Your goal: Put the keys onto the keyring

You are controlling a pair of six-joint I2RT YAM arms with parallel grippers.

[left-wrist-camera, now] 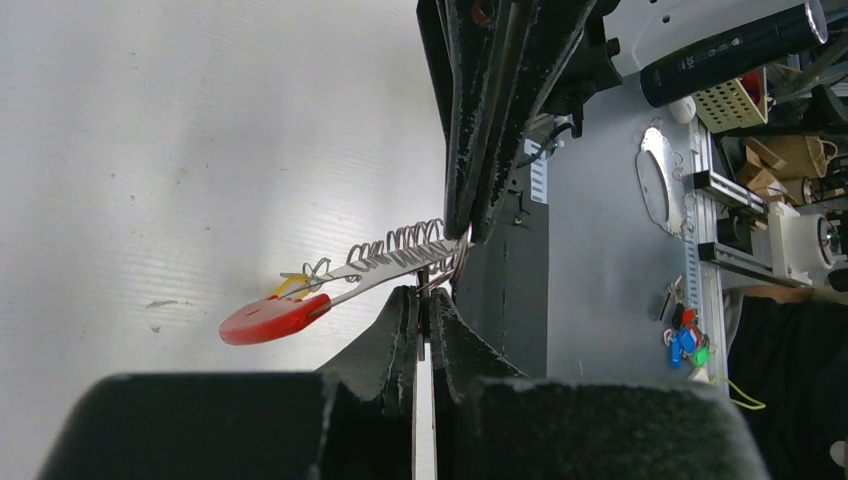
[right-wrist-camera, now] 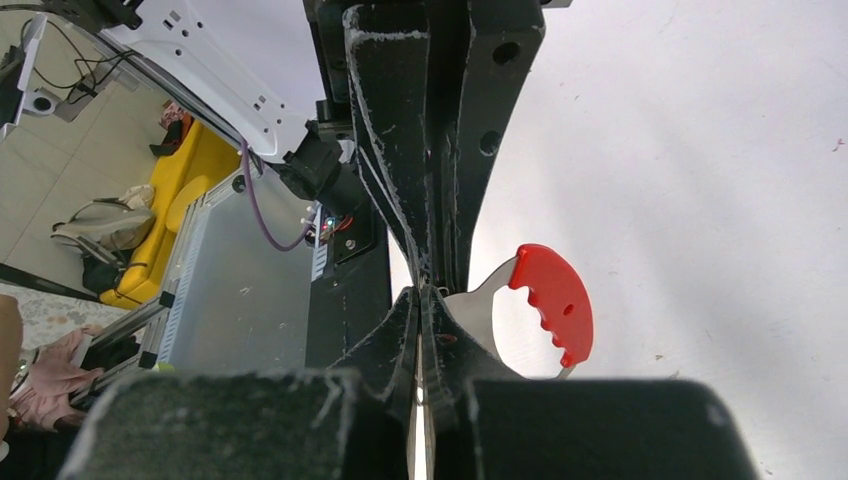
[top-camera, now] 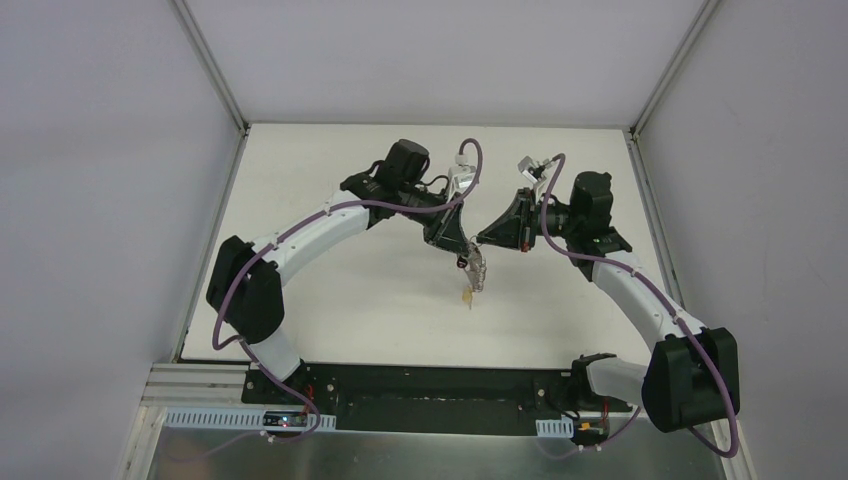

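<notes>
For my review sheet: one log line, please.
left gripper: shut on keys | right gripper: shut on keys | red strap: ungripped | keyring: unseen

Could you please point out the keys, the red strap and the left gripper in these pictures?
keys (left-wrist-camera: 395, 248), left wrist view, on the row of silver loops.
strap (right-wrist-camera: 555, 300), right wrist view, on its red curved end.
left gripper (left-wrist-camera: 425, 298), left wrist view, midway between its closed fingertips.
</notes>
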